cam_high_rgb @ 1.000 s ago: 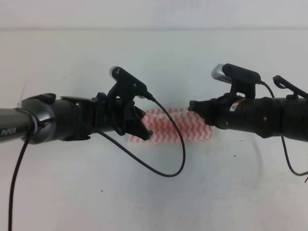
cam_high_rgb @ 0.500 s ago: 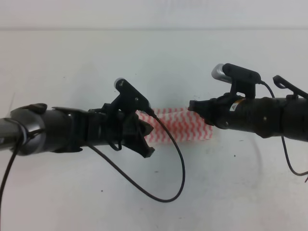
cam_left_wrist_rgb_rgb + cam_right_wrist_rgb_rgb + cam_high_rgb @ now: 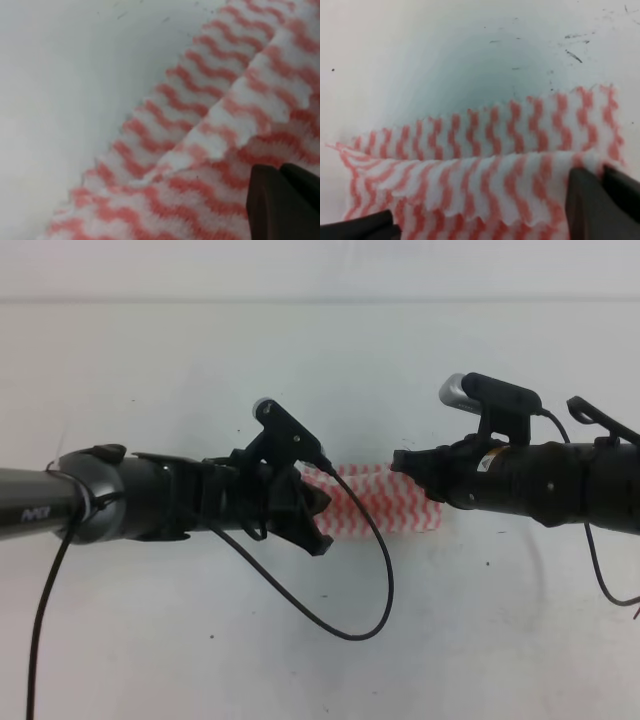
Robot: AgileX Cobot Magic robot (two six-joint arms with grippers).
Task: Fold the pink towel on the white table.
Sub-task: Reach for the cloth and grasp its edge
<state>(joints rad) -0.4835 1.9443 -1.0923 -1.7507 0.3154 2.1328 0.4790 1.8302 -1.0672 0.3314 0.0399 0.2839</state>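
The pink towel [image 3: 375,502] lies in layers on the white table [image 3: 300,350], between my two arms. My left gripper [image 3: 322,525] hovers over the towel's left end with its fingers spread. In the left wrist view one dark finger [image 3: 280,205] rests at the lower right on the layered towel [image 3: 200,125]; the other finger is out of frame. My right gripper [image 3: 408,475] is at the towel's right end. Seen from the right wrist, its fingers [image 3: 600,205] stand wide apart with the towel [image 3: 485,165] between them, unpinched.
A black cable [image 3: 375,590] loops from the left wrist down over the table in front of the towel. The table's far edge [image 3: 320,302] runs across the top. Small dark scuffs [image 3: 572,55] mark the surface beyond the towel.
The left gripper has moved right and a little down, and now covers the towel's left end. The right arm has stayed still.
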